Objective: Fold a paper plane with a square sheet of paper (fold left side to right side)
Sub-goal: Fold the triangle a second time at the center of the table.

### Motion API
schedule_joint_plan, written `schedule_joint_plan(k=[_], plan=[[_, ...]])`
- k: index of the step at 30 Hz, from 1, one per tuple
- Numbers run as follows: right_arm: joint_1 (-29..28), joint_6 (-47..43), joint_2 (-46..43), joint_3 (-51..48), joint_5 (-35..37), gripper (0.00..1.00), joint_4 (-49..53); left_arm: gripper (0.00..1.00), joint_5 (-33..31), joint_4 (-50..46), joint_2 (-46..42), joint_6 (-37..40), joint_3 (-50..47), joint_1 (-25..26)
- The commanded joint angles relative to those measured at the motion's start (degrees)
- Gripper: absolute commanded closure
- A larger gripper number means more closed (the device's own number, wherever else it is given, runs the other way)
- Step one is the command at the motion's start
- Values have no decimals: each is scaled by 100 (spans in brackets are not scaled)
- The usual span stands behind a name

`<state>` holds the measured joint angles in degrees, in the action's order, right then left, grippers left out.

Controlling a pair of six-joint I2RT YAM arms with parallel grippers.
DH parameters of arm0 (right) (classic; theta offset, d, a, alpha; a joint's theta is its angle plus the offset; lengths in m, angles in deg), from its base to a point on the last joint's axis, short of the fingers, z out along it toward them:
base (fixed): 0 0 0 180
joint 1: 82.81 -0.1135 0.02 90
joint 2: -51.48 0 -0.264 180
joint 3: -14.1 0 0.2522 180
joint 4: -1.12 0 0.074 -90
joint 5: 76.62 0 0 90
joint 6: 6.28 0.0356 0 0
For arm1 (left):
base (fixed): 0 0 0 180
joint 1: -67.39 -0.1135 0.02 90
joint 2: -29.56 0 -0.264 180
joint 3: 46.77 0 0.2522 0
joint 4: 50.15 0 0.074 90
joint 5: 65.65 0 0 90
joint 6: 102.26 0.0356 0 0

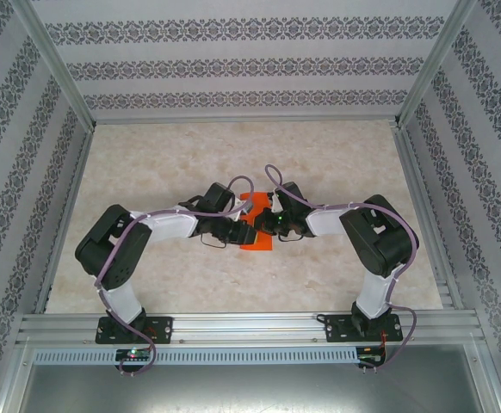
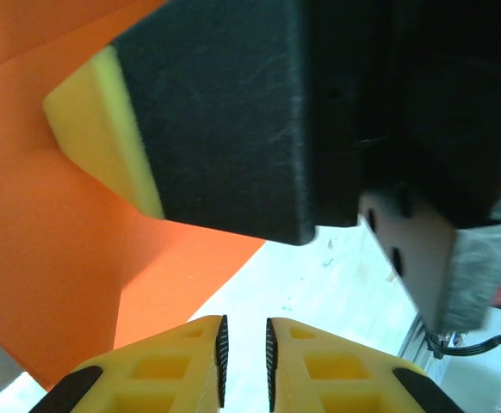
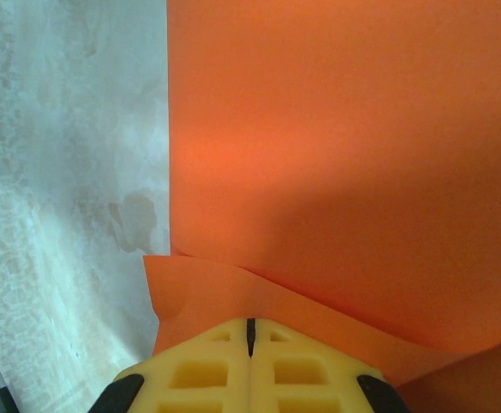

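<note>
Top view: two arms reach inward and meet mid-surface (image 1: 233,155) over the square sheet of paper (image 1: 254,205), bright orange and partly hidden beneath them. The left hand (image 1: 236,231) is at the sheet's left side and the right hand (image 1: 269,225) at its right, which suits a left-over-right fold.

Left wrist view: the left hand (image 2: 244,344) has its yellow fingers a narrow slit apart. Pale surface (image 2: 319,275) shows through the slit and nothing is seen between them. The orange paper (image 2: 44,241) lies just to the left. Above, the right hand (image 2: 104,120) sits with its tip against the paper, probably pinning it so it cannot slide.

Right wrist view: the right hand (image 3: 250,331) has its fingers pressed together. The paper (image 3: 345,129) spreads flat ahead of it on the surface (image 3: 61,172). A second orange layer lifts in a loose curl towards the fingertips. I cannot tell whether the fingers pinch that layer or only press on it. The fold looks unfinished and uncreased.
</note>
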<state>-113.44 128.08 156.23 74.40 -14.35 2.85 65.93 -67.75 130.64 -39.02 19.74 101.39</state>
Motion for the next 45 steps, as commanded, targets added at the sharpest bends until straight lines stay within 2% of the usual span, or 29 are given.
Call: schedule_joint_plan(k=[1,10,26,32,40,45], plan=[[5,-200,144,-108,299,100,553,78,-6,162,120,-24,-71,-12],[5,-252,142,-63,333,100,667,79,-295,-78,280,171,-120,-34],[10,-314,142,-35,356,100,773,81,-515,110,168,40,-415,-117],[24,-341,116,-42,383,100,819,82,-459,228,9,-94,-643,-191],[31,-339,116,-23,356,100,812,83,-192,418,-659,-261,-896,-227],[23,-324,107,-31,348,100,805,82,-256,385,-585,-255,-804,-226]])
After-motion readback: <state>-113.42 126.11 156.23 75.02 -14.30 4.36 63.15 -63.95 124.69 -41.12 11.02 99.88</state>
